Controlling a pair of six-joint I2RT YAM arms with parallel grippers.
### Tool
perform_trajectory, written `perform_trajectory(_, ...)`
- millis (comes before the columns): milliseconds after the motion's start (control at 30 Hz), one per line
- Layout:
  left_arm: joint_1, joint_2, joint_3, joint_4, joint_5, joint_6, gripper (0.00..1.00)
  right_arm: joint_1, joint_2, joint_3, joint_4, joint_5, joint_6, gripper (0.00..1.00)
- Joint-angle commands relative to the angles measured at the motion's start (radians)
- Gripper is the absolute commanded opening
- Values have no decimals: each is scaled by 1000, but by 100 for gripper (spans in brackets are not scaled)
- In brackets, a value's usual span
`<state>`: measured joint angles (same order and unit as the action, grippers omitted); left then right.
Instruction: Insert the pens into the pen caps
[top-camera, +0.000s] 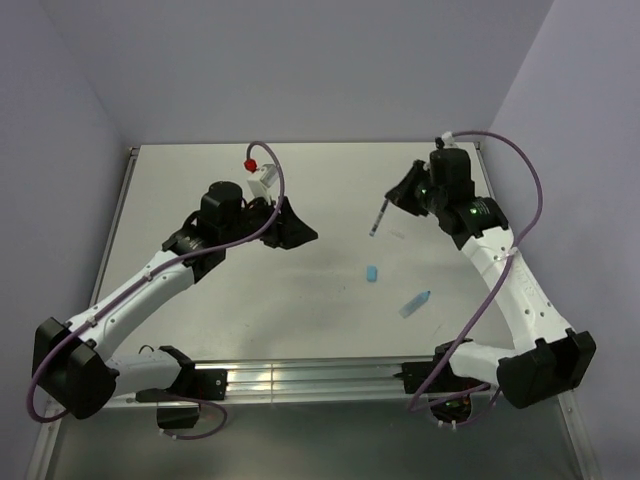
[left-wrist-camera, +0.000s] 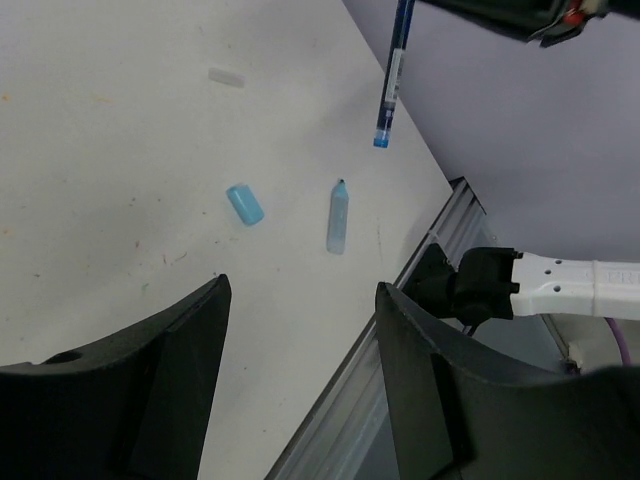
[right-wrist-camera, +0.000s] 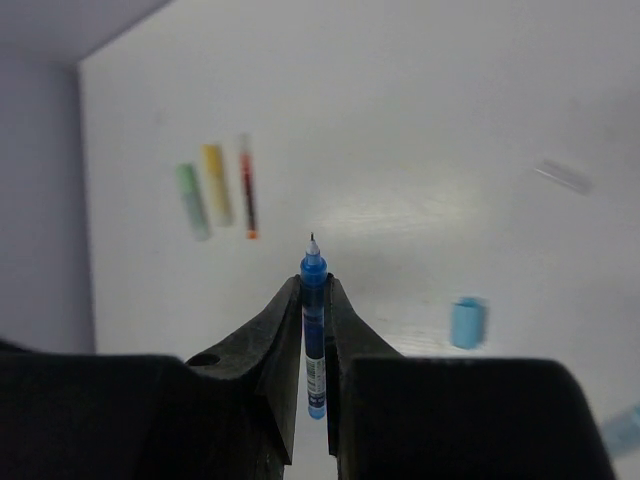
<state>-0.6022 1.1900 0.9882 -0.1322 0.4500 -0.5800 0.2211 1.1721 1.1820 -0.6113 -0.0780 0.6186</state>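
Holding the dark blue pen (right-wrist-camera: 314, 330) by its barrel, our right fingers (right-wrist-camera: 288, 315) are closed tight on it, with the bare nib poking out past the fingertips and the whole pen lifted off the counter (top-camera: 300, 300). Our left fingers (top-camera: 292, 228) stand roughly half open with nothing between them, hovering over the middle-left of the counter. We judge the step in hand to be capping this pen. Its likely mate is the small clear cap (left-wrist-camera: 226, 77), which lies flat on the counter near the pen, apart from the light blue cap (left-wrist-camera: 245, 204) and the light blue marker (left-wrist-camera: 338, 217) nearer the front edge. To do it well, we should take the clear cap with the left fingers around its closed end, leaving the mouth free and turned toward the nib. We should then bring pen and cap onto one line before pushing, because a skewed approach could bend the fine tip or flick the cap away. The cap is faint against the pale counter, so the left wrist view is our best guide for aiming. Near the counter's edge by the wall lie a green marker (right-wrist-camera: 192, 200), a yellow marker (right-wrist-camera: 216, 183) and a red pen (right-wrist-camera: 247, 185), too blurred for us to say whether they are capped.
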Motion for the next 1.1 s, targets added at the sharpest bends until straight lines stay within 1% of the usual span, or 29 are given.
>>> perform_trajectory(0,4,17,59,165,94,-35,65,104,62,139,88,-42,67,0)
perform_trajectory(67,2,22,63,190,98,-37,66,154,93,194,104,-65,92,0)
perform_trajectory(267,4,5,53,261,110,-34,67,231,182,281,117,-65,112,0)
perform_trajectory(633,4,36,73,210,61,-4,66,351,227,349,128,-54,142,0)
perform_trajectory(833,4,33,75,204,49,6,66,392,238,378,120,-48,145,0)
perform_trajectory(1000,4,30,70,213,53,0,62,423,247,390,119,-39,150,0)
perform_trajectory(1067,4,23,66,220,56,-1,58,428,248,395,120,-40,151,0)
